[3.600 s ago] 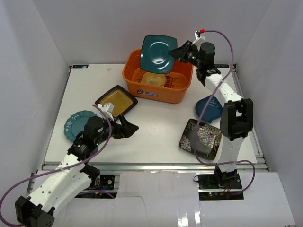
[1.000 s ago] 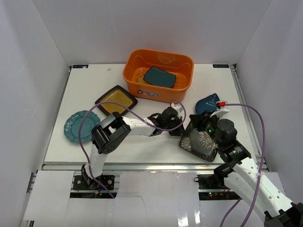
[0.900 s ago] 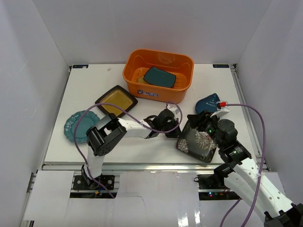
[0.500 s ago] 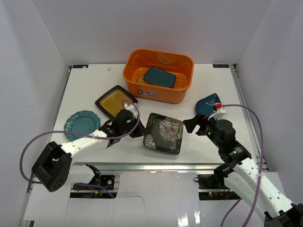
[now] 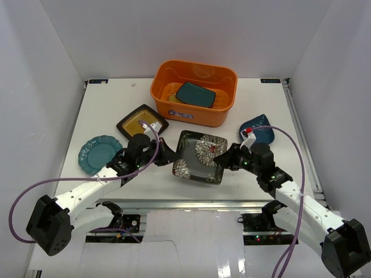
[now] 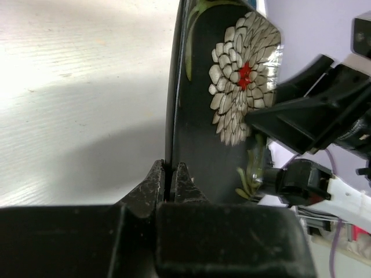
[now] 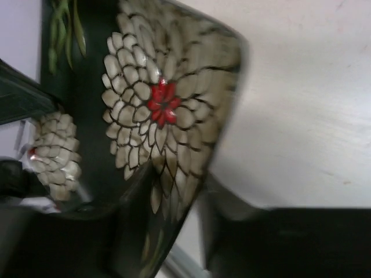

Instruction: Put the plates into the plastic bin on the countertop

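Note:
The black floral plate (image 5: 200,155) hangs tilted over the front middle of the countertop (image 5: 104,104) between my two grippers. My left gripper (image 5: 168,155) is shut on its left rim; in the left wrist view its fingertips (image 6: 170,168) pinch the thin edge of the plate (image 6: 232,104). My right gripper (image 5: 222,159) straddles the right rim. In the right wrist view the plate (image 7: 151,98) lies between its fingers (image 7: 174,179), blurred, with a sliver of white beside one finger. The orange plastic bin (image 5: 197,116) holds a teal square plate (image 5: 196,94) over a yellow one (image 5: 173,90).
A black-rimmed amber plate (image 5: 139,123) lies left of the bin, just behind my left arm. A teal scalloped plate (image 5: 95,153) sits at the left edge. A dark blue plate (image 5: 258,128) lies behind my right arm. White walls close in three sides.
My left gripper pulled the floral plate leftward off the right side after my right gripper let go of the teal plate in the bin. The right gripper has now come in on the plate's right rim, narrowing.

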